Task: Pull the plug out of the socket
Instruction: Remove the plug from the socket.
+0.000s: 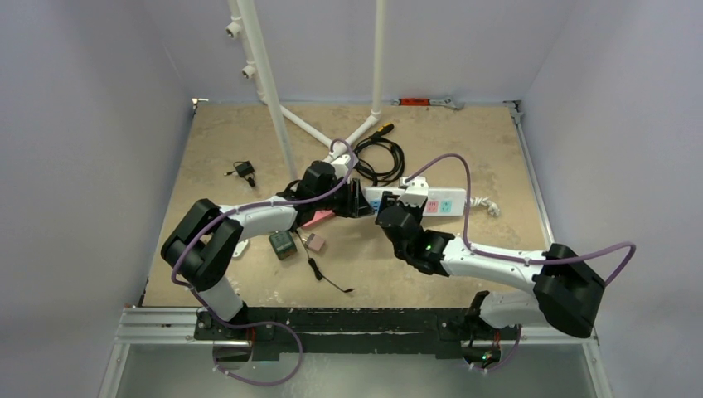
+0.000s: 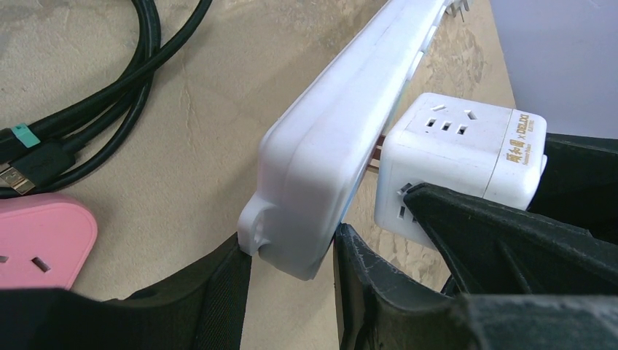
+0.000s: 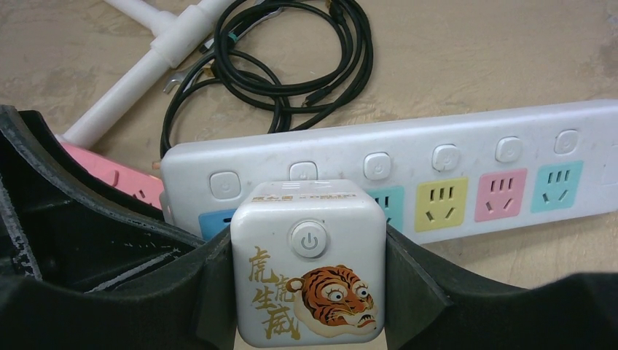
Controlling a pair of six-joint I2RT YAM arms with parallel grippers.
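The strip [image 3: 452, 146] was smooth white plastic with a dull sheen, lightly grimed. The cube [image 3: 307, 292] was glossier white plastic, its tiger printed flat on the face. The right gripper [image 3: 308, 251] had matt black fingers [image 3: 430, 295], grainy and scuffed pale at the edges. The table [image 3: 474, 58] was rough, mottled tan, its material unclear. The cables [image 3: 342, 65] looked rubbery and faintly shiny, the pink socket [image 2: 44, 240] satin plastic, the pipe [image 3: 138, 73] smooth white.

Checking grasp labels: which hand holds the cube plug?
The right hand, closed on the tiger-printed cube; the left hand clamps the strip at its end instead.
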